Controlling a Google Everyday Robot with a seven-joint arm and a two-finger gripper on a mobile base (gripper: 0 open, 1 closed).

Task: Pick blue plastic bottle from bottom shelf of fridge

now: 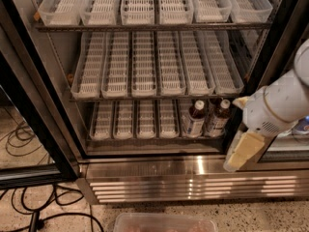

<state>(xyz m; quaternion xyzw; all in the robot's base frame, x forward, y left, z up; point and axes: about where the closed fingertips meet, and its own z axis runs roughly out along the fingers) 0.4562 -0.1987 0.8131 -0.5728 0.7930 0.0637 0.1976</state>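
The fridge [193, 173] stands open, with a ribbed steel base panel. Its bottom shelf [137, 120] carries a row of narrow white slotted lane trays. Two white-capped bottles of dark liquid stand at the shelf's right end. The blue plastic bottle [195, 120] is the left one, with a pale blue-white label. The one to its right [218, 119] has a whitish label with darker printing. My gripper [237, 157] hangs from the white arm [280, 103] at the right. It is outside the fridge, in front of the right door frame, right of and below the bottles.
Two upper shelves [145, 66] hold empty white slotted trays. The black door frame [34, 129] runs down the left. Black cables [29, 211] lie on the speckled floor at the left. A translucent bin [164, 222] sits at the bottom edge.
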